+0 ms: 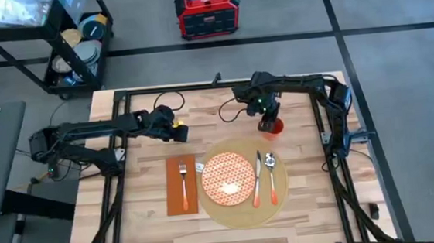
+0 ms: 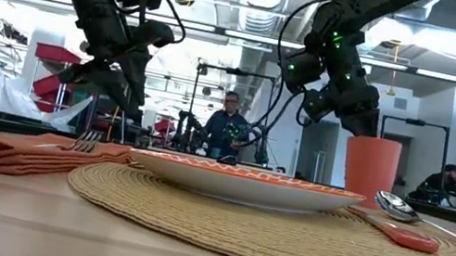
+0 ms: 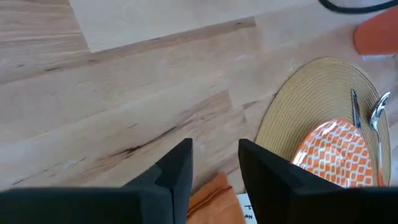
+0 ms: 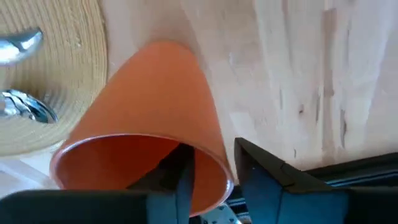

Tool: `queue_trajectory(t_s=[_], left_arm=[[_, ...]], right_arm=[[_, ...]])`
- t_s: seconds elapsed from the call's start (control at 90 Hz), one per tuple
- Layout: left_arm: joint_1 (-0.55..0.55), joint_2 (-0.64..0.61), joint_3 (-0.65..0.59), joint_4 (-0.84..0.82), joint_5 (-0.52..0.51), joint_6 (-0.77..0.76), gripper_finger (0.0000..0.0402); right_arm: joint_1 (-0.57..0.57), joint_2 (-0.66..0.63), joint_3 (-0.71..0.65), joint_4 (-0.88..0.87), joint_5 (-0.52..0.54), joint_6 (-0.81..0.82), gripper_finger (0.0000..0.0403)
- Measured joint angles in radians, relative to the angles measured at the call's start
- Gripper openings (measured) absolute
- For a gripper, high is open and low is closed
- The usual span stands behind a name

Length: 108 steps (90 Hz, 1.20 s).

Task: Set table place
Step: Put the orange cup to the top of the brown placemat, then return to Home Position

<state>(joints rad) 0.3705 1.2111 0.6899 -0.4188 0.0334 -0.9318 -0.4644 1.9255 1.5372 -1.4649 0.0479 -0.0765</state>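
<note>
On the light wood table (image 1: 147, 220) lies the round tan place mat (image 1: 279, 198), carrying an orange-and-white plate (image 1: 227, 175), a knife (image 1: 257, 173) and a spoon (image 1: 271, 173). Left of the mat, a fork (image 1: 183, 182) lies on an orange napkin (image 1: 174, 188). An orange cup (image 1: 272, 127) stands upright just beyond the mat's far right edge, with my right gripper (image 1: 267, 120) open around its wall. My left gripper (image 1: 177, 130) hangs open over bare wood beyond the napkin, with nothing between its fingers (image 3: 177, 168). My right gripper is open astride the orange cup's rim (image 4: 217, 169), with one finger (image 4: 180, 171) inside the cup and the other (image 4: 261, 163) outside against the wall. The fingers come from above, pointing down. The cup stands upright (image 2: 370, 167); the plate and mat hide its base.
A black metal frame (image 1: 118, 145) edges the table, and black cables loop from my arms above the far part. Bare wood spreads left of the napkin and along the near edge. Beyond the table stand a cart (image 1: 79, 39) and a red box (image 1: 207, 12); people (image 2: 227, 123) show far behind.
</note>
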Motion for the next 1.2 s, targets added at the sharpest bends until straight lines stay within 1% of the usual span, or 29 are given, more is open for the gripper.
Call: queue_trajectory(t_s=[0.078,0.167,0.233,0.3,0.356,0.389,0.422,0.478,0.567,0.667,0.778,0.844,0.922,1.044,1.111,1.2], left_arm=[[0.012,-0.022,0.0,0.05,0.018,-0.017,0.0114],[0.036,-0.072,0.007,0.189,0.054,-0.007,0.0108],[0.053,-0.126,0.008,0.306,0.061,0.077,0.0092],[0.073,-0.172,0.01,0.412,0.077,0.246,0.0068],[0.092,-0.207,-0.009,0.487,0.128,0.393,0.0044],[0.103,-0.221,-0.027,0.522,0.173,0.461,0.0029],[0.112,-0.228,-0.043,0.559,0.213,0.494,0.0016],[0.125,-0.229,-0.073,0.62,0.262,0.499,0.0005],[0.13,-0.227,-0.144,0.702,0.339,0.506,0.0007],[0.112,-0.196,-0.24,0.929,0.357,0.488,0.0003],[0.091,-0.145,-0.342,1.146,0.357,0.463,0.0001],[0.077,-0.105,-0.386,1.215,0.354,0.457,0.0001],[0.064,-0.061,-0.424,1.259,0.355,0.434,0.0],[0.048,0.006,-0.458,1.366,0.346,0.429,0.0],[0.046,0.037,-0.463,1.446,0.326,0.424,0.0],[0.047,0.067,-0.464,1.518,0.301,0.445,0.0]], right_arm=[[0.0,-0.048,0.042,0.012,0.0,-0.011,0.0117],[0.0,-0.144,0.081,0.041,-0.003,-0.052,0.0119],[0.003,-0.257,0.063,0.115,-0.072,-0.108,0.0119],[0.004,-0.401,-0.013,0.258,-0.214,-0.169,0.0118],[0.006,-0.536,-0.127,0.433,-0.337,-0.188,0.0118],[0.008,-0.611,-0.21,0.547,-0.387,-0.183,0.0118],[0.012,-0.689,-0.296,0.646,-0.405,-0.15,0.0118],[0.022,-0.799,-0.448,0.791,-0.399,-0.061,0.0118],[0.028,-0.944,-0.665,0.952,-0.386,0.096,0.0118],[0.052,-1.064,-0.867,1.131,-0.383,0.274,0.0118],[0.104,-1.143,-1.053,1.323,-0.383,0.418,0.0118],[0.139,-1.179,-1.137,1.458,-0.374,0.463,0.0118],[0.18,-1.208,-1.22,1.596,-0.328,0.499,0.0118],[0.235,-1.258,-1.328,1.76,-0.251,0.502,0.0118],[0.253,-1.308,-1.369,1.779,-0.221,0.502,0.0118],[0.264,-1.389,-1.404,1.726,-0.196,0.501,0.0118]])
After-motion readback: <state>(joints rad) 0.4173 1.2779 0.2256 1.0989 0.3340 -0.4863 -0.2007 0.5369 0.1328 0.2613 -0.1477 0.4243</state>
